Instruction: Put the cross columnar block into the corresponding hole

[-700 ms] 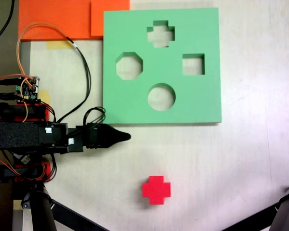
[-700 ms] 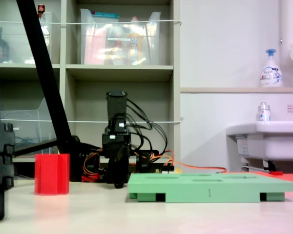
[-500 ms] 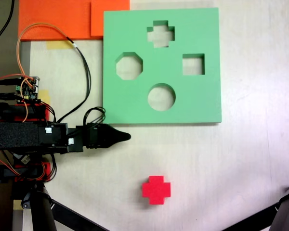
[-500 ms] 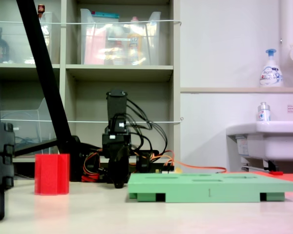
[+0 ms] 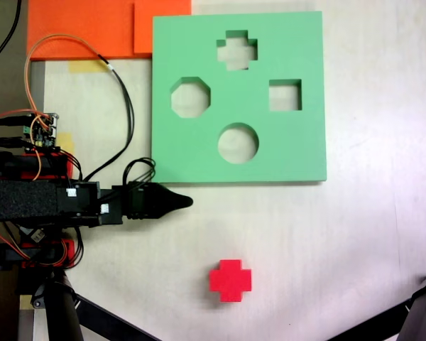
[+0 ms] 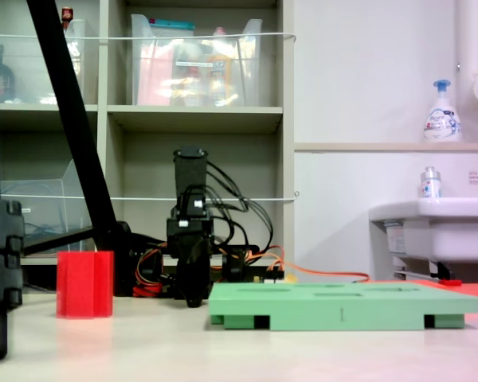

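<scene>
claw (image 5: 183,202) unmoved, tips together and empty, red cross block (image 5: 230,280) likewise unmoved on table

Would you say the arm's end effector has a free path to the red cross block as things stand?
Probably yes: in the first exterior view only bare table lies between the end effector and the red cross block, and the green board sits off to the side.
</scene>
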Controlling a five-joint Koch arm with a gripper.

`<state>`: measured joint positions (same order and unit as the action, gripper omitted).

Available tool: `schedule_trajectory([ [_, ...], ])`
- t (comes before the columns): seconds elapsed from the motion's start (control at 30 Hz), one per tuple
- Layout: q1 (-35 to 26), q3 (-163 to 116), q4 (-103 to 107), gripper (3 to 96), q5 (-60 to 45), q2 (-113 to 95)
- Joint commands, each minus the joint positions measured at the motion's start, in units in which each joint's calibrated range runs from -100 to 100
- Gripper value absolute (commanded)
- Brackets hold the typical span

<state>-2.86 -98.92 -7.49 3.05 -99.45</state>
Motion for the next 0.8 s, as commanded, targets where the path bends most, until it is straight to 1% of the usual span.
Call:
schedule_trajectory([
  [0.03, -0.39, -1.08, 6.38, 49.4, 0.00, -0.55],
  [0.13, -1.03, -1.08, 6.38, 49.5, 0.10, -0.55],
  [0.2, -0.78, -1.08, 6.29, 49.4, 2.78, -0.55],
  [0.3, -0.15, -1.08, 6.00, 49.7, 10.94, -0.55],
  [0.4, 2.34, -1.08, 0.41, 48.7, 24.42, -0.55],
  [0.5, 5.37, -0.68, 4.36, 46.2, 30.96, -0.55],
  [0.57, 6.94, 9.79, 19.28, 46.0, 35.21, -0.55],
  [0.67, 7.57, 34.81, 55.01, 45.7, 43.42, -0.55],
  [0.73, 7.57, 50.67, 75.04, 45.7, 45.18, 2.39],
  [0.8, 7.57, 60.54, 85.53, 45.7, 45.57, 5.88],
])
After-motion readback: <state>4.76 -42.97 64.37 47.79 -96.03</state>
